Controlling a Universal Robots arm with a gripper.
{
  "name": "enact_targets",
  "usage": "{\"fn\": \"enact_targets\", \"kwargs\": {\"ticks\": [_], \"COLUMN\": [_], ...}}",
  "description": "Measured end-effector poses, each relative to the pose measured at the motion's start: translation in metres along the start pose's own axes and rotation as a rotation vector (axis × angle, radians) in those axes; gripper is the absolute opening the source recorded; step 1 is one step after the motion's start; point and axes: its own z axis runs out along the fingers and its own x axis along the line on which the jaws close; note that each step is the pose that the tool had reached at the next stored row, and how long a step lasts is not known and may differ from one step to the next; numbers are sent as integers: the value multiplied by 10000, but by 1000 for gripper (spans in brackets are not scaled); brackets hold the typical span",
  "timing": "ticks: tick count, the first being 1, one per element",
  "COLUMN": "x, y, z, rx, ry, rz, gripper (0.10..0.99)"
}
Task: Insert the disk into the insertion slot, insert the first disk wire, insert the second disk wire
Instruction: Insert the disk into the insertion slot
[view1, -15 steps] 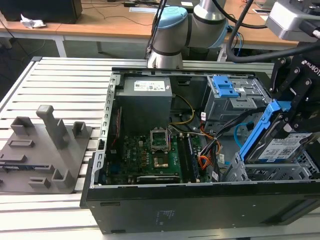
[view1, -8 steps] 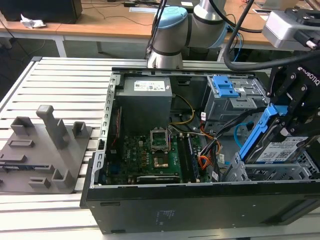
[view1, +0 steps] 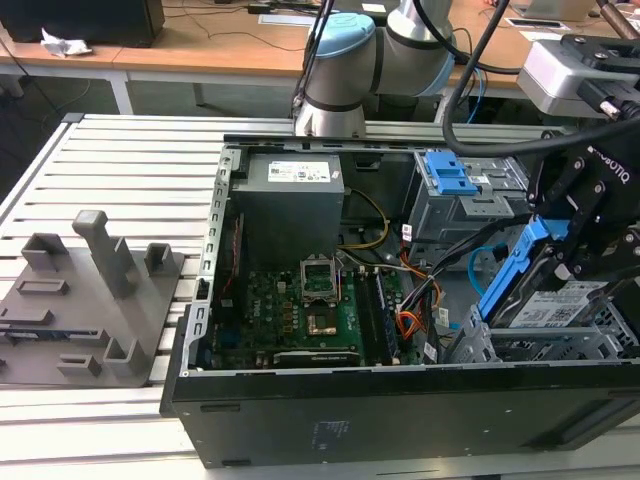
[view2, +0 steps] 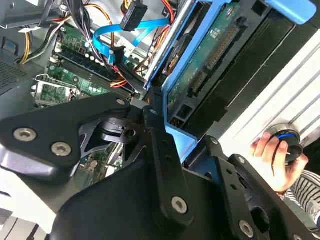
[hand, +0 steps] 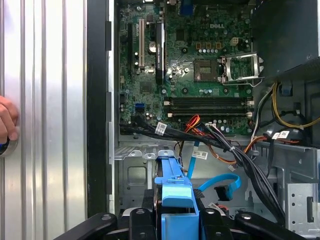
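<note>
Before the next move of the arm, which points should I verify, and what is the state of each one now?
1. Grip: ok. The gripper has its fingers shut on the blue carrier of the disk.
2. Disk seated in the insertion slot: not ok. It hangs tilted above it.
3. The second disk wire out of the path: cannot tell. Its loop lies close ahead of the carrier.
4. The first disk wire plugged into the disk: not ok. It lies loose by the motherboard.
5. Person's hand outside the case: ok. It rests on the table.
</note>
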Motion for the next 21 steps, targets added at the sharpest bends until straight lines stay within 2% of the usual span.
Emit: {"fn": "enact_targets", "kwargs": {"ticks": [2, 3, 10, 12, 13, 14, 21], "x": [0, 0, 0, 0, 0, 0, 0], "y": [0, 0, 0, 0, 0, 0, -2], "z": [0, 1, 1, 2, 2, 2, 4], "rx": [0, 0, -1, 0, 0, 0, 0], "ry": [0, -1, 0, 0, -1, 0, -1], "rz": [0, -1, 0, 0, 0, 0, 1], "gripper": [376, 439, 424, 294, 176, 114, 106]}}
